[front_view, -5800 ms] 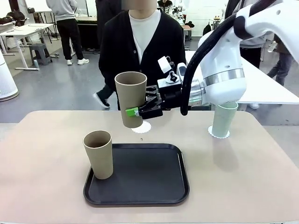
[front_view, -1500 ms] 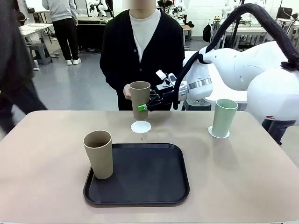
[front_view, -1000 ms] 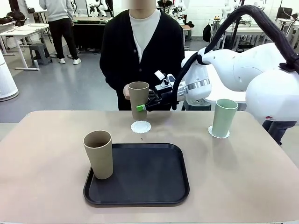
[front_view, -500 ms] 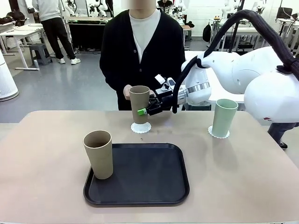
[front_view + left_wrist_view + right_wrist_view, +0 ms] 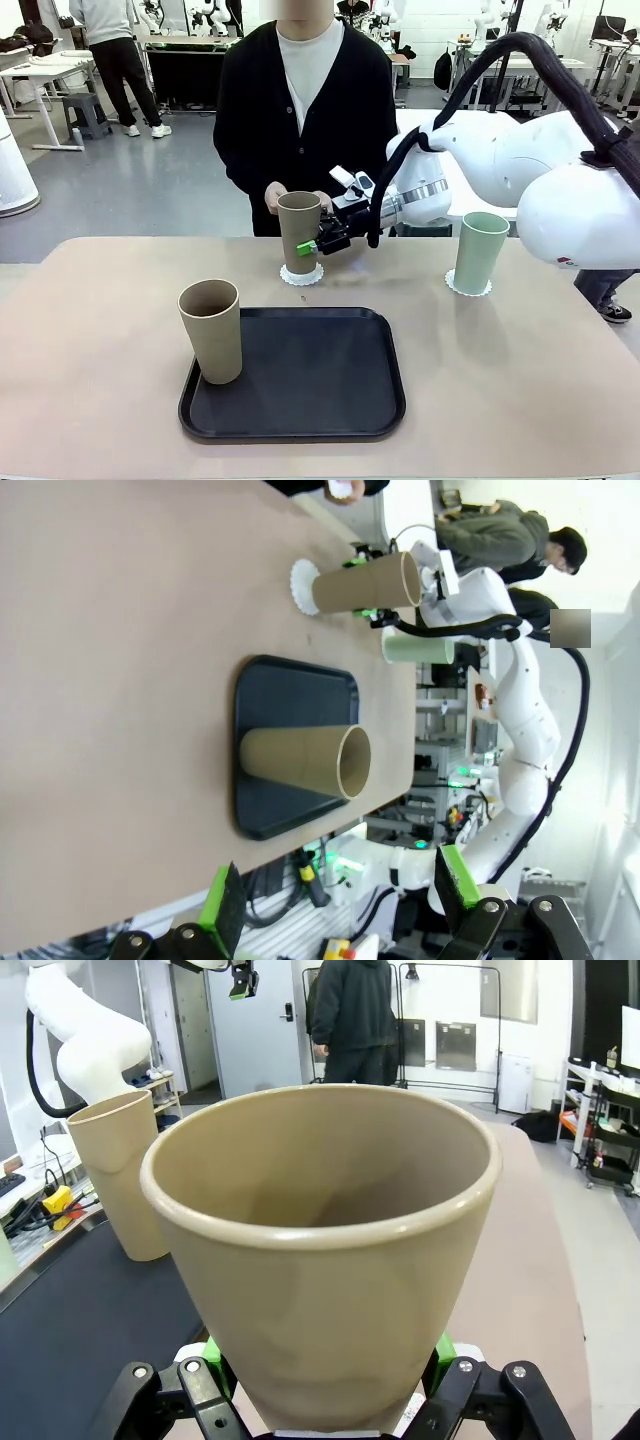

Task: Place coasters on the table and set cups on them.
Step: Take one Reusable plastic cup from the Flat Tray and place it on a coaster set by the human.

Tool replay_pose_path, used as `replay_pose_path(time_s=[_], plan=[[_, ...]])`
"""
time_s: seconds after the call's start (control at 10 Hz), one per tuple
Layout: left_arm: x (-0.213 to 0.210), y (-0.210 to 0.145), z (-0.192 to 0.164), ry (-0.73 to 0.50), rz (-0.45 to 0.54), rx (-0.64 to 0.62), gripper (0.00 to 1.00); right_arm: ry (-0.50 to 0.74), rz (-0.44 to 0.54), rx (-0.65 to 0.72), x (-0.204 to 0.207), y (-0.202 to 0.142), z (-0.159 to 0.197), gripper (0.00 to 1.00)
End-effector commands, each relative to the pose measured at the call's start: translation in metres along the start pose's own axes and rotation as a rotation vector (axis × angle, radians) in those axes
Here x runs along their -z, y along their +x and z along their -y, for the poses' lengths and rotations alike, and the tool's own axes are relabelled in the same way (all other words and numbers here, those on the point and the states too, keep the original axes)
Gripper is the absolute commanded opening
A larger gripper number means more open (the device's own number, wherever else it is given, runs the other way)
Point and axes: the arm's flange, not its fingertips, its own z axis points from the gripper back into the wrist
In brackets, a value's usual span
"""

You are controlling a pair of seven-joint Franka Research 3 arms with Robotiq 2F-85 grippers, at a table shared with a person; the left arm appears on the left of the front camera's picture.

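Observation:
My right gripper (image 5: 316, 245) is shut on a tan cup (image 5: 299, 231), gripping its lower wall, and the cup's base meets a white scalloped coaster (image 5: 301, 275) on the beige table (image 5: 100, 300). In the right wrist view this cup (image 5: 320, 1250) stands between my green pads (image 5: 443, 1348). A mint green cup (image 5: 478, 252) stands on another coaster (image 5: 468, 289) at the right. A second tan cup (image 5: 211, 330) stands on the black tray's left edge. In the left wrist view my left gripper (image 5: 340, 895) is open and far from everything, with that cup (image 5: 300, 762) ahead of it.
The black rounded tray (image 5: 310, 375) lies at the front middle of the table. A person in a black cardigan stands at the far side, one hand (image 5: 272, 196) just behind the held cup. My right arm (image 5: 480, 160) stretches in from the right, above the mint cup.
Over the last second my right gripper has come down with the tan cup, from above the coaster until its base meets the coaster. The other cups have stayed put.

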Motion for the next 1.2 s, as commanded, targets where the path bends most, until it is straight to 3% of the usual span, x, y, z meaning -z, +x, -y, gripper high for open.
replay_pose_path(time_s=[0.0,1.1], plan=[[-0.001,-0.001,0.000,-0.014,0.004,0.007,1.00,0.020,0.013,-0.020,-0.004,-0.002,0.014,0.83],[-0.001,-0.001,0.000,-0.014,0.004,0.007,1.00,0.005,-0.036,0.036,-0.006,-0.021,0.026,0.83]])
